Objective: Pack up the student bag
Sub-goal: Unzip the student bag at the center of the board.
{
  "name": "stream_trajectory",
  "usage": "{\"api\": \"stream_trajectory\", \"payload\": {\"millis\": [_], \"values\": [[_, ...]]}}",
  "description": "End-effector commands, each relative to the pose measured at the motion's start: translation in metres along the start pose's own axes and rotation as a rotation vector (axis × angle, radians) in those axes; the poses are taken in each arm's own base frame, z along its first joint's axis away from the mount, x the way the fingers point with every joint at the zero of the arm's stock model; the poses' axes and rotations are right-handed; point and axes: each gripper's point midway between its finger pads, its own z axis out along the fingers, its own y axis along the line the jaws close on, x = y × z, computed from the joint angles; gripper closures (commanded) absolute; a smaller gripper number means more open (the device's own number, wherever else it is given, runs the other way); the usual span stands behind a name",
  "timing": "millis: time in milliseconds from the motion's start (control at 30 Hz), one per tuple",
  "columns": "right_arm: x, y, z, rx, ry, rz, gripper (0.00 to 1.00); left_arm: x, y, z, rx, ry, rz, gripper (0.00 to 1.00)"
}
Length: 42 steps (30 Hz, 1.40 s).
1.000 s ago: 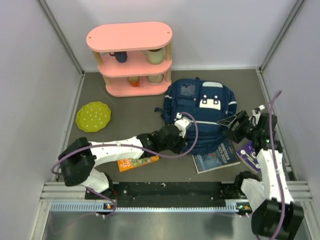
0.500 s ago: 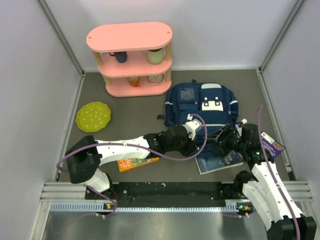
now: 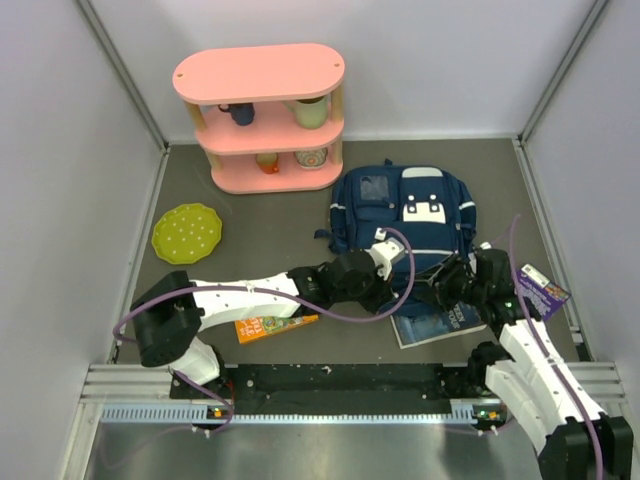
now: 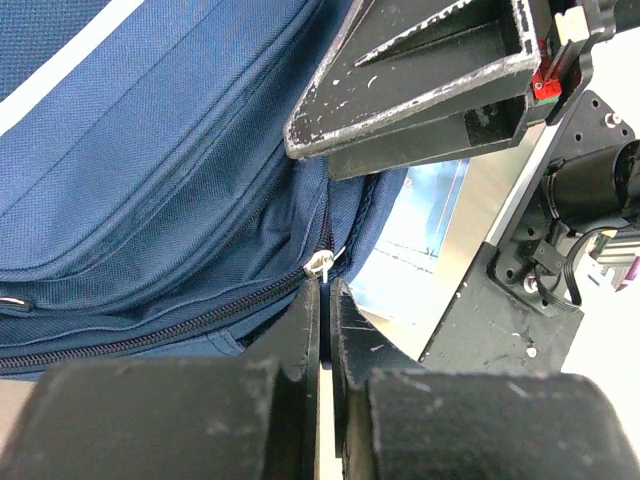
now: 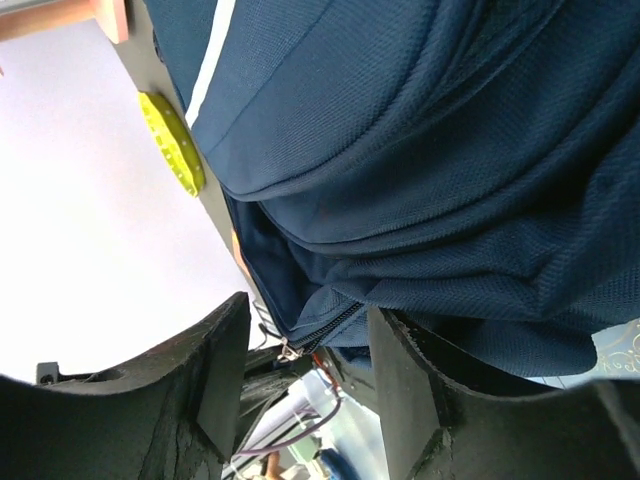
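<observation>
While the left gripper (image 4: 322, 300) stays clamped shut at the bag's near edge, its tips apparently pinching the zip pull (image 4: 319, 265), the right gripper (image 5: 305, 350) has swung in from the right and now sits just beside it. Its jaws are apart and hold nothing, straddling the loose fabric by the zip. A blue book (image 3: 435, 322) lies on the bench (image 3: 260, 220) against that near corner, with an orange packet (image 3: 275, 326) further left. The student bag (image 3: 400, 205) lies flat mid-bench, front pockets up, and has straightened slightly. Beyond are a green plate (image 3: 187, 232) and a pink shelf (image 3: 260, 110). I judge the arms are setting up to brace the fabric and draw the zip open; nothing looks packed yet.
</observation>
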Motion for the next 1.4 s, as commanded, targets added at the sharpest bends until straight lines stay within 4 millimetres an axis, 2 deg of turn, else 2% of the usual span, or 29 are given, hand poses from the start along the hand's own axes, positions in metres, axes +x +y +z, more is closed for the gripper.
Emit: {"api": "stream_trajectory", "payload": {"millis": [0, 100, 267, 300, 333, 367, 400, 600, 667, 800, 833, 900, 967, 1100, 1200, 1233, 1300, 1367], "values": [[-0.009, 0.008, -0.001, -0.005, -0.070, -0.064, 0.54, -0.053, -0.042, -0.010, 0.149, -0.156, 0.036, 1.00], [-0.014, 0.005, 0.002, 0.011, -0.093, -0.076, 0.63, -0.054, -0.047, -0.012, 0.176, -0.169, 0.049, 1.00], [-0.019, 0.008, 0.015, 0.015, -0.070, -0.085, 0.67, -0.053, -0.055, -0.015, 0.220, -0.172, 0.088, 1.00], [-0.021, 0.009, 0.016, 0.016, -0.072, -0.091, 0.77, -0.052, -0.057, -0.016, 0.235, -0.174, 0.094, 1.00], [-0.023, 0.012, 0.017, 0.013, -0.075, -0.096, 0.81, -0.052, -0.059, -0.017, 0.241, -0.175, 0.103, 1.00], [-0.024, 0.011, 0.019, 0.017, -0.077, -0.099, 0.93, -0.052, -0.060, -0.017, 0.248, -0.174, 0.107, 1.00], [-0.025, 0.013, 0.019, 0.013, -0.081, -0.102, 1.00, -0.051, -0.062, -0.018, 0.257, -0.171, 0.115, 1.00], [-0.032, 0.024, 0.017, 0.001, -0.106, -0.152, 1.00, -0.044, -0.062, -0.017, 0.259, -0.155, 0.125, 1.00], [-0.038, 0.028, 0.013, 0.004, -0.139, -0.180, 1.00, -0.040, -0.053, -0.017, 0.218, -0.141, 0.119, 1.00], [-0.045, 0.040, 0.000, 0.009, -0.198, -0.225, 1.00, -0.018, -0.011, -0.021, 0.018, -0.082, 0.130, 1.00], [-0.046, 0.041, -0.003, 0.009, -0.209, -0.236, 1.00, -0.018, 0.012, -0.023, -0.095, -0.091, 0.132, 1.00], [-0.047, 0.043, -0.005, 0.014, -0.212, -0.242, 1.00, 0.002, 0.042, -0.030, -0.215, -0.027, 0.132, 1.00], [-0.046, 0.042, -0.007, 0.020, -0.210, -0.250, 1.00, 0.011, 0.069, -0.038, -0.296, 0.008, 0.116, 1.00], [-0.044, 0.038, -0.008, 0.023, -0.213, -0.250, 1.00, 0.013, 0.109, -0.053, -0.410, 0.006, 0.044, 1.00], [-0.042, 0.043, -0.012, 0.003, -0.211, -0.262, 1.00, 0.016, 0.156, -0.063, -0.564, 0.028, -0.041, 1.00], [-0.041, 0.045, -0.013, -0.005, -0.208, -0.265, 1.00, 0.016, 0.166, -0.063, -0.589, 0.034, -0.057, 1.00], [-0.039, 0.051, -0.015, -0.021, -0.203, -0.274, 1.00, 0.012, 0.183, -0.061, -0.621, 0.045, -0.083, 1.00], [-0.036, 0.057, -0.015, -0.044, -0.179, -0.290, 1.00, -0.003, 0.180, -0.054, -0.588, 0.030, -0.066, 1.00]]}}
